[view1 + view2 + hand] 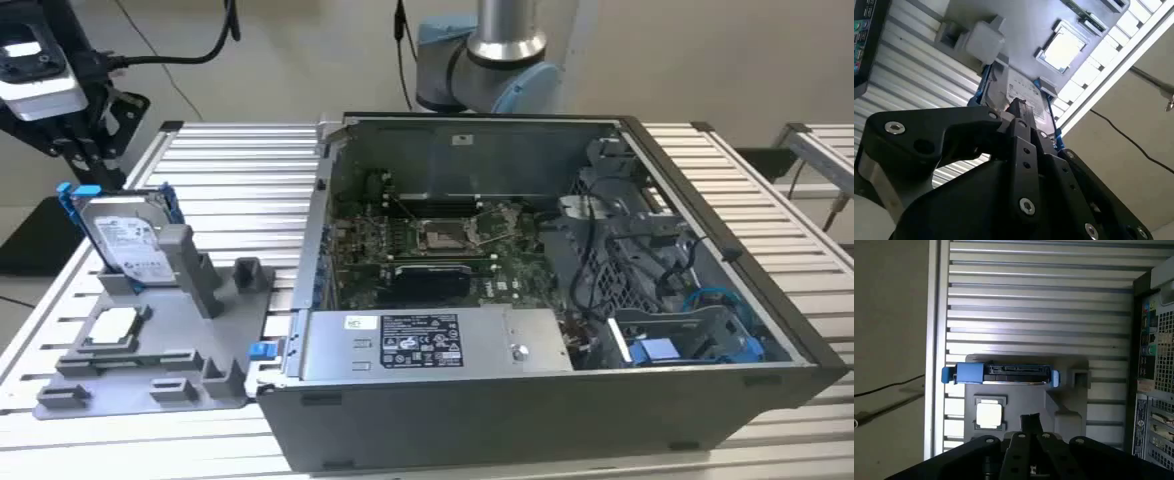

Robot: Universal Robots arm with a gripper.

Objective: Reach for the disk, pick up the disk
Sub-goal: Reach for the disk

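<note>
Above the upright, blue-framed silver disk (pixel 127 238) hangs the black pincer (pixel 88 165), its fingers closed.

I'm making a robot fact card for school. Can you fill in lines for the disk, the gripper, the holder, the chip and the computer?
disk: standing on edge in the gray holder, blue frame around it, not lifted
gripper: right above the disk's top edge; contact cannot be told
holder: on the slatted table, at the exterior view's left of the computer
chip: small silver square, lying flat in the holder
computer: case open, board visible inside
</note>
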